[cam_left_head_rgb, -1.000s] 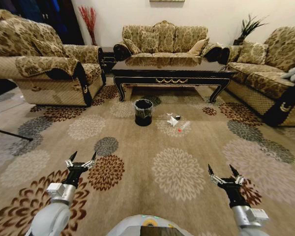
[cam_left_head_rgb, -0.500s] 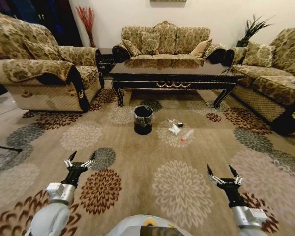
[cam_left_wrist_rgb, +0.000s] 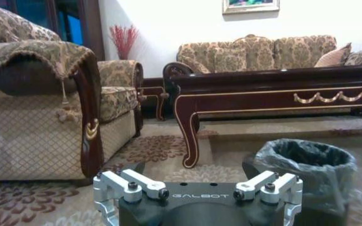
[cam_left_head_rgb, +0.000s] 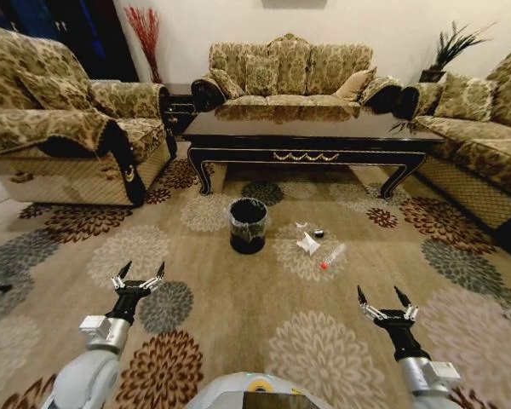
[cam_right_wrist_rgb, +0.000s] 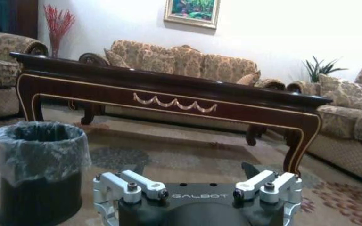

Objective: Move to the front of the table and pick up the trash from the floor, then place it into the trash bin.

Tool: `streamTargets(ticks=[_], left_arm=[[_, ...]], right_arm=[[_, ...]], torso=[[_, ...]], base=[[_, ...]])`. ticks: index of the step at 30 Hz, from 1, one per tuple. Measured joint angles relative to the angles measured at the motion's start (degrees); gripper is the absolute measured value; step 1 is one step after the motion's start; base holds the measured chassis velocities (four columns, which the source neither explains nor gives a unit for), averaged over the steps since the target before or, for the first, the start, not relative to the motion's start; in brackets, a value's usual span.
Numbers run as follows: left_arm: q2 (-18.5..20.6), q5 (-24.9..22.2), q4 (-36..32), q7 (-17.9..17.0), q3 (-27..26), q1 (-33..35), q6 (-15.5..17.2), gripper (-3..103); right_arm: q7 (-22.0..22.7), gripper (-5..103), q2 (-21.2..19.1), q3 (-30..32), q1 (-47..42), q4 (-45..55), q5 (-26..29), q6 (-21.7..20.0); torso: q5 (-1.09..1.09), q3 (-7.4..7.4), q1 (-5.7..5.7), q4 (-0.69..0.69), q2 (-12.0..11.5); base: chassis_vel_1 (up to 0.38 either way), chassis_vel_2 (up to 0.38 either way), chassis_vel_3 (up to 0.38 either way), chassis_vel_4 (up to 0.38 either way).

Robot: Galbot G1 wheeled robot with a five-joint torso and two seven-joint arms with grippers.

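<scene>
- Reference landmark: the bin (cam_left_head_rgb: 248, 225), a black round container lined with a clear bag, standing upright on the patterned carpet (cam_left_head_rgb: 238, 298) in front of the table (cam_left_head_rgb: 307, 136).
- Left sofa (cam_left_head_rgb: 60, 128): well to the left of the bin, beyond it, at the carpet's edge.
- Left gripper (cam_left_head_rgb: 138, 278): nearer the robot than the bin and to its left, well apart from it. It is held above the carpet with the two fingers spread apart and nothing between them. In the left wrist view the bin (cam_left_wrist_rgb: 307, 169) stands ahead of the finger mounts, with the table (cam_left_wrist_rgb: 275, 89) behind it.
- Table: directly behind the bin, long side facing the robot, gold ornament (cam_left_head_rgb: 305, 156) on the front edge. Its top is glossy and dark.
- Middle sofa (cam_left_head_rgb: 281, 72): behind the table, against the wall.
- Trash (cam_left_head_rgb: 307, 244): on the carpet just to the right of the bin, not touching it. It comprises a crumpled white paper, a small dark cap (cam_left_head_rgb: 318, 233) beyond the paper, and a clear piece with a red end (cam_left_head_rgb: 330, 257) farthest right.
- Right gripper (cam_left_head_rgb: 384, 300): nearer the robot than the bin and well to its right, also nearer than the trash. Fingers spread apart, holding nothing. In the right wrist view the bin (cam_right_wrist_rgb: 39, 169) and table (cam_right_wrist_rgb: 168, 94) lie ahead.
- Right sofa (cam_left_head_rgb: 477, 128): far to the right of the bin, beside the table's end.
</scene>
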Motion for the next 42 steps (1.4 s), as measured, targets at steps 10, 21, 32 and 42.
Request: streamTargets(ticks=[10,21,32,42], left_arm=[[0.0,-0.3,0.5,0.0,-0.3,0.0,-0.5,100],[0.6,-0.3,0.8,0.1,-0.3,-0.8,-0.6,100],[2.2,-0.2,1.0,-0.1,0.0,-2.8,1.0,100],[11.0,-1.0,-3.8,-2.0,4.0,-10.4,14.5,100]], right_arm=[[0.1,100,0.3,-0.6,0.1,0.1,-0.5,-0.1],[0.5,100,0.7,-1.0,0.0,0.1,-1.0,-0.1],[2.6,100,0.8,-1.6,0.7,0.2,-1.3,-0.4],[3.2,100,0.9,-2.3,1.2,-0.4,-2.4,-0.4]], torso=[[-0.01,0.01,0.0,0.0,0.0],[-0.01,0.02,0.0,0.0,0.0],[0.0,0.02,0.01,0.0,0.0],[-0.01,0.01,0.0,0.0,0.0]], base=[[-0.249,0.235,0.246,-0.243],[-0.228,0.223,0.226,-0.228],[-0.187,0.194,0.175,-0.195],[-0.039,0.041,0.038,-0.042]])
